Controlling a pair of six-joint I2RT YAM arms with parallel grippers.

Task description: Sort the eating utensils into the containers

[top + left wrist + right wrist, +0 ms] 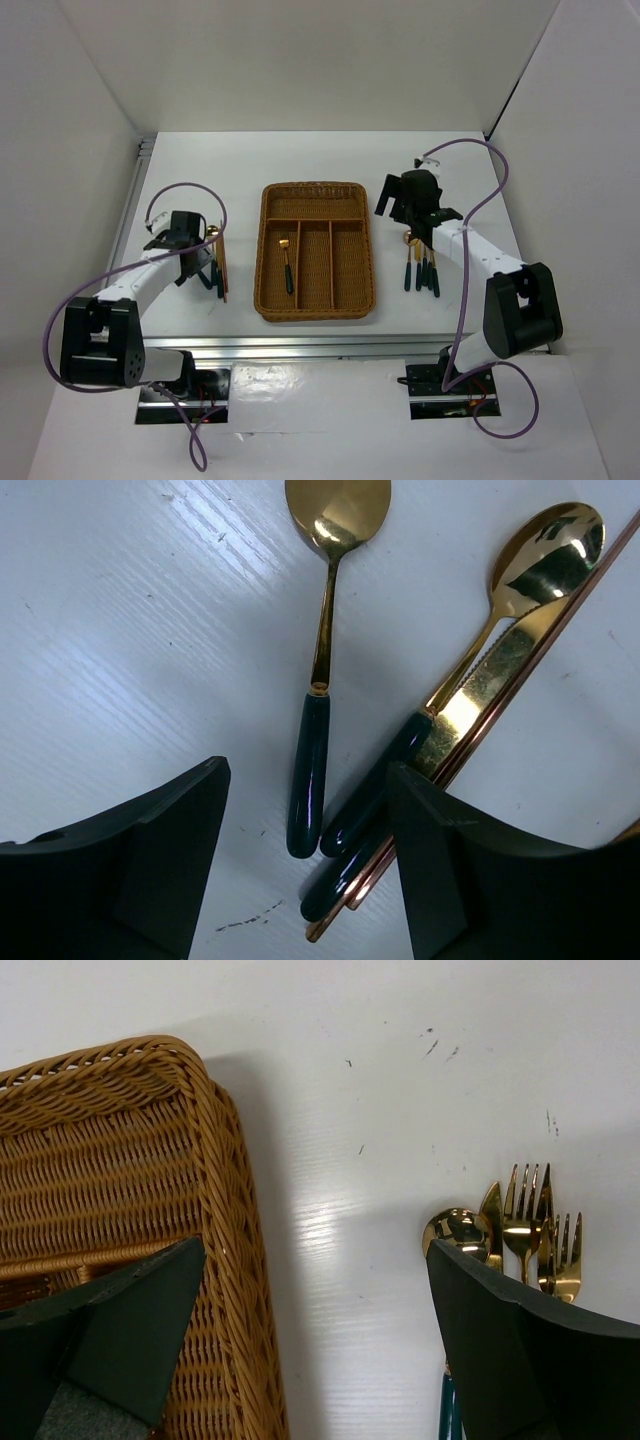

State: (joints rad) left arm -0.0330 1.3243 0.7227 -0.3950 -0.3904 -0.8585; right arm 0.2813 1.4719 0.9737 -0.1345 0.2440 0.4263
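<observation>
Left gripper (185,235): jaws apart over pile by worktop (180,170) left edge. Spoon (309,750) handle sits in the gap, long axis crosswise to closing line, bowl pointing away. Left arm way nearer. Second spoon (545,550), knife (480,680) and chopsticks (520,670) crowd one finger (snag risk, I'd guess). Right gripper (410,208): jaws wide apart, nothing held, off tray (315,187) far-right corner. Only top view shows piece (287,262) in tray's left slot.

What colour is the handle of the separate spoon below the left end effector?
Glossy dark green, on the slim gold-headed spoon; clearest in the left wrist view.
</observation>
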